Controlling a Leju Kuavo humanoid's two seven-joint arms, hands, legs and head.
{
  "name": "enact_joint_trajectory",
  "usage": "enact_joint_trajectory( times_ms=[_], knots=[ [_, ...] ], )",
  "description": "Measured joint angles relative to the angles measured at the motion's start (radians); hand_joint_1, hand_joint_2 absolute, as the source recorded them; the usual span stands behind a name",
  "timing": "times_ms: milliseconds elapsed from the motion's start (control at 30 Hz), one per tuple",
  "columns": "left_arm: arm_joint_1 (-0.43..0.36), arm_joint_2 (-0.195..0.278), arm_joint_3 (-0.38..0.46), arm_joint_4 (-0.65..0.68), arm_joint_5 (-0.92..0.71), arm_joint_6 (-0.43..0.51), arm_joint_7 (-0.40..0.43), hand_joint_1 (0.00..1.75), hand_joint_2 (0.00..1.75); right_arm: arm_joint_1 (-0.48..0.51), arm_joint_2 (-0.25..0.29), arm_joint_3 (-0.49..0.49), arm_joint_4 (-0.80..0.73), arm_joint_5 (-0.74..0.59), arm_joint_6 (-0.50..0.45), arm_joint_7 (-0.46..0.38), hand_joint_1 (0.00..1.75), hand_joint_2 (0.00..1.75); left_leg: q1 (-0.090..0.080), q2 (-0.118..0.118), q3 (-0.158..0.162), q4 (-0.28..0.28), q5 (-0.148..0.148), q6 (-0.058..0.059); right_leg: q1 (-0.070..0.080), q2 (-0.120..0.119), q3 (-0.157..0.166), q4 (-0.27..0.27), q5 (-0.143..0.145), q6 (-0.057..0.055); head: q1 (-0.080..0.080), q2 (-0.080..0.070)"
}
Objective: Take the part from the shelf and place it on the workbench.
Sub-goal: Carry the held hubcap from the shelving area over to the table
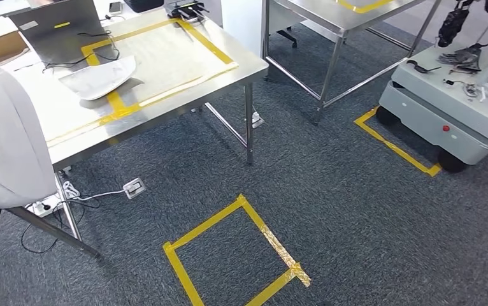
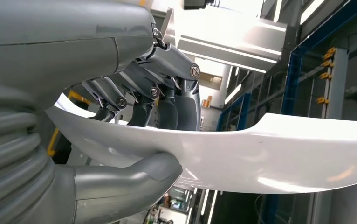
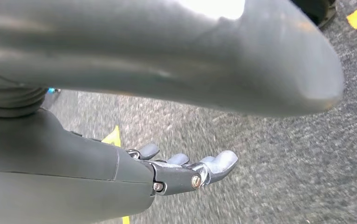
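Part [image 2: 270,154] held in the left hand [image 2: 134,135], white and curved, thumb under it, fingers [image 2: 186,102] over its top.
Right hand [image 3: 186,172] hangs above grey carpet [image 3: 279,158], fingers spread, holding nothing. Workbench [image 1: 241,64] stands ahead with another white part [image 1: 101,78] on it.

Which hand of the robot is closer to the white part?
Left. The left hand grips the white part, thumb on one face, fingers on the other. The right hand hangs open above the carpet, holding nothing.
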Motion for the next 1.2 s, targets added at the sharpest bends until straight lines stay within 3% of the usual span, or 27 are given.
enact_joint_trajectory(
  times_ms=[67,100,167,233,267,300,333,367,433,500,600,667,767,800,833,867,933,1000,1133,1200],
  knots=[
    [0.001,0.003,-0.001,0.000,0.005,0.000,0.001,1.75,1.75,-0.002,0.000,0.000,0.000,0.006,0.000,0.001,0.00,0.00,-0.003,-0.020,-0.002,-0.006,0.001,0.010,0.001,-0.024,0.005,-0.002,-0.002,0.009,0.000,0.000],
    [0.003,0.005,-0.001,0.001,0.008,0.000,0.001,1.75,1.75,-0.003,0.000,0.000,0.000,0.008,0.000,0.001,0.00,0.00,-0.001,-0.034,-0.002,-0.009,0.004,0.015,0.000,-0.019,0.006,0.000,-0.006,0.016,0.000,0.000],
    [0.001,0.008,-0.001,0.002,0.013,0.000,0.002,1.75,1.75,-0.005,0.000,0.000,0.000,0.009,0.000,-0.005,0.00,0.00,0.009,-0.059,-0.003,-0.016,0.012,0.026,-0.003,0.041,-0.012,0.045,-0.036,0.030,0.001,0.000],
    [-0.001,0.009,-0.004,0.002,0.016,0.000,0.003,1.75,1.75,-0.004,0.001,0.000,0.000,0.008,0.000,-0.011,0.00,0.00,0.013,-0.080,-0.007,-0.017,0.017,0.033,-0.010,0.109,-0.069,0.163,-0.097,0.038,0.001,0.000],
    [-0.001,0.008,-0.007,0.002,0.016,0.000,0.004,1.75,1.75,-0.002,0.001,0.000,0.000,0.008,0.000,-0.011,0.00,0.00,0.014,-0.090,-0.010,-0.016,0.018,0.035,-0.011,0.120,-0.103,0.228,-0.122,0.040,0.002,0.000],
    [-0.001,0.008,-0.009,0.002,0.016,0.001,0.005,1.75,1.75,-0.001,0.001,0.000,0.000,0.009,0.000,-0.010,0.00,0.00,0.014,-0.100,-0.012,-0.015,0.018,0.035,-0.013,0.123,-0.126,0.269,-0.130,0.041,0.001,0.000],
    [-0.002,0.008,-0.012,0.002,0.015,0.003,0.006,1.75,1.75,0.000,0.001,0.000,0.000,0.007,0.000,-0.009,0.00,0.00,0.015,-0.109,-0.013,-0.013,0.018,0.035,-0.015,0.124,-0.133,0.275,-0.118,0.042,0.002,0.000],
    [-0.003,0.009,-0.014,0.002,0.014,0.006,0.008,1.75,1.75,0.000,0.001,-0.001,0.000,0.004,0.000,-0.010,0.00,0.00,0.016,-0.119,-0.014,-0.010,0.018,0.033,-0.017,0.124,-0.119,0.240,-0.087,0.043,0.002,0.000],
    [-0.005,0.015,-0.017,0.002,0.014,0.015,0.006,1.75,1.75,-0.002,0.001,-0.005,0.000,-0.009,0.000,-0.014,0.00,0.00,0.017,-0.131,-0.014,-0.004,0.016,0.025,-0.021,0.131,-0.060,0.104,-0.018,0.044,0.001,0.000],
    [-0.008,0.029,-0.018,0.001,0.019,0.023,0.000,1.75,1.75,-0.005,0.002,-0.013,0.000,-0.020,0.000,-0.015,0.00,0.00,0.015,-0.136,-0.017,0.000,0.014,0.012,-0.022,0.138,-0.025,0.019,0.010,0.040,0.001,0.000],
    [-0.012,0.042,-0.019,0.001,0.032,0.029,-0.003,1.75,1.75,-0.005,0.002,-0.021,0.000,-0.025,0.000,-0.006,0.00,0.00,0.017,-0.140,-0.020,-0.006,0.018,-0.009,-0.019,0.135,-0.024,0.006,0.016,0.024,0.000,0.000],
    [-0.014,0.046,-0.020,0.001,0.034,0.030,-0.004,1.75,1.75,-0.004,0.002,-0.026,0.000,-0.030,-0.001,-0.006,0.00,0.00,0.017,-0.121,-0.036,0.027,-0.005,-0.019,-0.021,0.129,-0.021,-0.001,0.024,0.009,-0.002,0.000],
    [-0.014,0.049,-0.022,0.002,0.036,0.031,-0.006,1.75,1.75,-0.004,0.001,-0.039,0.000,-0.040,-0.003,0.003,0.00,0.00,0.017,-0.090,-0.113,0.203,-0.096,-0.026,-0.020,0.122,-0.022,-0.004,0.027,0.000,-0.006,0.000],
    [-0.013,0.049,-0.023,0.003,0.038,0.032,-0.007,1.75,1.75,-0.003,0.001,-0.043,0.000,-0.042,-0.003,0.012,0.00,0.00,0.017,-0.088,-0.134,0.252,-0.111,-0.027,-0.019,0.118,-0.022,-0.003,0.027,0.000,-0.006,0.000],
    [-0.013,0.049,-0.024,0.004,0.040,0.033,-0.007,1.75,1.75,-0.002,0.001,-0.047,0.000,-0.042,-0.003,0.022,0.00,0.00,0.017,-0.086,-0.138,0.266,-0.108,-0.027,-0.019,0.115,-0.023,-0.003,0.027,0.000,-0.006,0.000],
    [-0.012,0.049,-0.026,0.005,0.042,0.033,-0.008,1.75,1.75,-0.002,0.001,-0.049,0.000,-0.042,-0.003,0.028,0.00,0.00,0.017,-0.085,-0.124,0.241,-0.088,-0.027,-0.018,0.112,-0.022,-0.003,0.026,0.000,-0.006,0.000],
    [-0.012,0.053,-0.029,0.005,0.046,0.033,-0.012,1.75,1.75,-0.002,0.001,-0.053,0.000,-0.045,-0.003,0.026,0.00,0.00,0.017,-0.076,-0.052,0.109,-0.031,-0.021,-0.018,0.108,-0.020,-0.001,0.025,0.004,-0.006,0.000],
    [-0.010,0.059,-0.031,0.002,0.051,0.033,-0.017,1.75,1.75,-0.003,0.001,-0.058,0.000,-0.051,-0.003,0.014,0.00,0.00,0.014,-0.069,0.001,0.008,-0.004,-0.013,-0.013,0.106,-0.022,0.002,0.022,0.011,-0.005,0.000],
    [-0.005,0.061,-0.034,0.001,0.055,0.033,-0.020,1.75,1.75,-0.004,-0.002,-0.066,0.000,-0.042,-0.003,0.016,0.00,0.00,0.011,-0.075,0.007,-0.010,0.000,-0.007,-0.008,0.105,-0.022,-0.002,0.026,0.003,-0.004,0.000],
    [-0.004,0.060,-0.035,0.001,0.055,0.033,-0.021,1.75,1.75,-0.004,-0.002,-0.067,0.000,-0.040,-0.003,0.009,0.00,0.00,0.009,-0.075,0.007,-0.009,-0.001,-0.001,-0.009,0.104,-0.018,-0.008,0.029,0.011,-0.004,0.000]
  ],
)
